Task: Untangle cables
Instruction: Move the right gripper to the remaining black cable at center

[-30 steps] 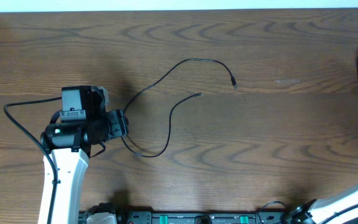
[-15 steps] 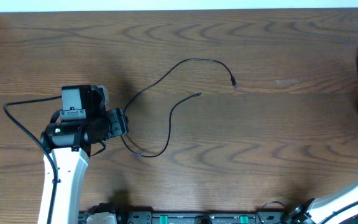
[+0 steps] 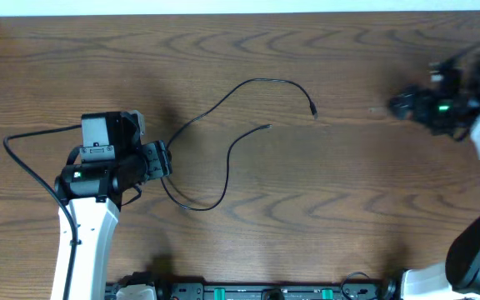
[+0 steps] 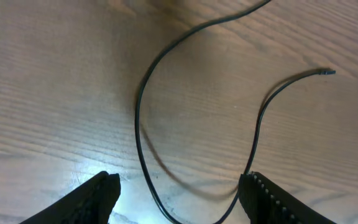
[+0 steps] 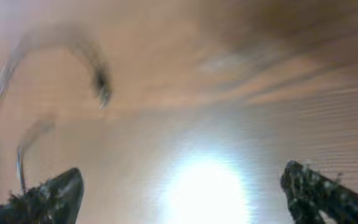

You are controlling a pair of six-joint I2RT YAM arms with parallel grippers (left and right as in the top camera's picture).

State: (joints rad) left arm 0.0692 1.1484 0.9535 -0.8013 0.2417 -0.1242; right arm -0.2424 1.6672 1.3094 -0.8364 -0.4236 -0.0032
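Note:
One thin black cable (image 3: 257, 80) lies in a loose S on the wooden table, with its two plug tips near the middle (image 3: 313, 113) (image 3: 268, 126). My left gripper (image 3: 167, 160) sits at the cable's left bend, well above the table. In the left wrist view the cable (image 4: 137, 106) loops down between the spread fingers of the left gripper (image 4: 176, 199), which do not pinch it. My right gripper (image 3: 393, 104) hovers at the far right, open and empty, well apart from the cable. Its wrist view is blurred, with the right gripper (image 5: 182, 193) spread wide and the cable's end (image 5: 99, 78) far ahead.
The wooden table (image 3: 323, 192) runs to a pale far edge (image 3: 240, 7). A thick black cord (image 3: 23, 162) loops off the left arm (image 3: 86, 225). Along the near edge runs the arms' mounting rail (image 3: 248, 292).
The right arm has swung in from the right edge over the table and its gripper has gone from shut to wide open. The left arm and the cable have barely moved.

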